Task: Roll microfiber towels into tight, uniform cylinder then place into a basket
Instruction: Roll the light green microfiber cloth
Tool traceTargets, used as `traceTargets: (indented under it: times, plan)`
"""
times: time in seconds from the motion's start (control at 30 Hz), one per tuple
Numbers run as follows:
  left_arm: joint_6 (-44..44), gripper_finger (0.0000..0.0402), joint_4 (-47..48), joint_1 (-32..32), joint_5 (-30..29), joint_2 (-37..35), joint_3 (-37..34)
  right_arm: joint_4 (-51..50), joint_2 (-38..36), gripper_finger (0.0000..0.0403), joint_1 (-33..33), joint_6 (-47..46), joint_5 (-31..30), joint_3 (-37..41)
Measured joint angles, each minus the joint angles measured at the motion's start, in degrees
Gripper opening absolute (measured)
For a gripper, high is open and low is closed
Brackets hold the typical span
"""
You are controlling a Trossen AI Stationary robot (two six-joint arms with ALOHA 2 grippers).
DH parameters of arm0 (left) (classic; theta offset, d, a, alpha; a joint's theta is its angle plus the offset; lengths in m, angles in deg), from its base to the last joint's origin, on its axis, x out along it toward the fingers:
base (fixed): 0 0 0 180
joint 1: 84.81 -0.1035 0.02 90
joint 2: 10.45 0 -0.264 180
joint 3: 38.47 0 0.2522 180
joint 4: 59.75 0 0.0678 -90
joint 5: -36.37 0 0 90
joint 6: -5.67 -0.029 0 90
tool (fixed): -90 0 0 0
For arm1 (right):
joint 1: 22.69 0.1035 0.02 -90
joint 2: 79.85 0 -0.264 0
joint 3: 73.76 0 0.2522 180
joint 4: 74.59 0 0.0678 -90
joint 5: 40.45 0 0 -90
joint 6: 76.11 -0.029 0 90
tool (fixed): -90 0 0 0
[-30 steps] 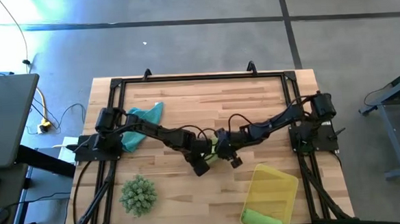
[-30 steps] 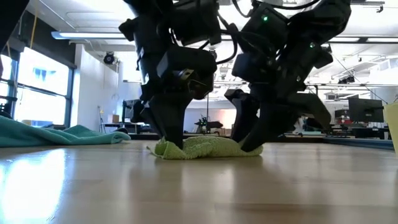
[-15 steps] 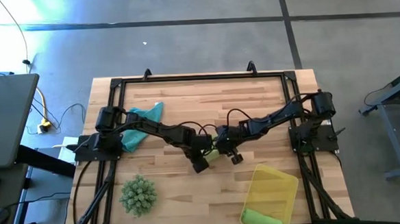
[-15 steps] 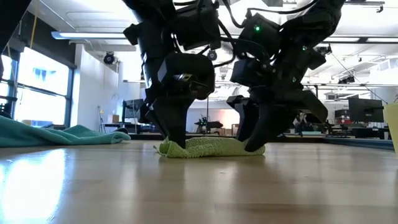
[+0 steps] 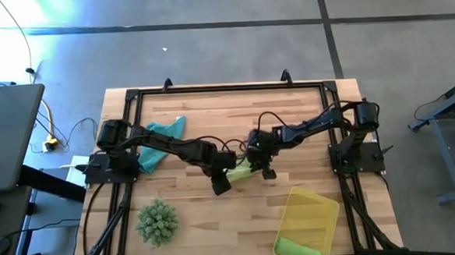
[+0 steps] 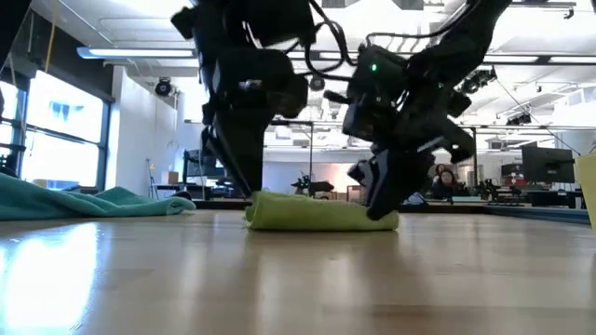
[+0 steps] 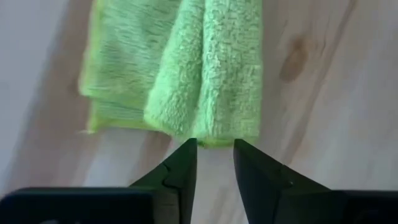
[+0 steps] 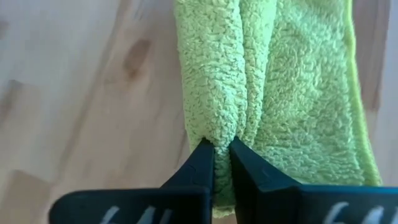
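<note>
My right fingers (image 8: 222,163) are pinched tight on a fold at one end of the bright green fluffy microfiber towel (image 8: 267,81), and the cloth bulges past them so I cannot see how deep the fold goes. My left fingers (image 7: 213,163) stand slightly apart at the towel's other end, just off its edge, gripping nothing. From above, both of my dark arms cross over this towel (image 5: 241,172) at the middle of the wooden bench (image 5: 211,117), hiding most of it; only a sliver shows. At bench height it reads as a low, partly rolled bundle (image 6: 321,212) lying flat.

At about 4 o'clock from the towel lies the shallow translucent yellow plastic basket (image 5: 310,209), with a pale yellow-green rolled towel (image 5: 300,250) at its near end, partly cut off by the edge of the view. At 8 o'clock sits a spiky green plant-like ball (image 5: 157,222). At 10 o'clock, a loose teal towel (image 5: 162,136) lies half covered by my left arm.
</note>
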Motion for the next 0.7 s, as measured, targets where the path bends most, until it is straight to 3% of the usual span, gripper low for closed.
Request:
traceTargets:
  times: [0.2, 0.37, 0.7]
  plan:
    - [-8.15, 0.0099, -1.14, 4.47, -12.00, -3.24, 0.10, -1.36, 0.22, 0.0009, -5.32, -10.06, 10.73, 0.20]
    - [-15.77, 0.0100, -8.72, 8.45, -23.05, -2.29, 0.20, -2.70, 0.23, 0.0009, -6.79, -12.83, 12.43, 0.17]
    - [-21.79, 0.0100, -11.04, 7.57, -28.38, 4.25, 0.12, -2.81, 0.14, 0.0011, -6.74, -13.85, 12.52, 0.11]
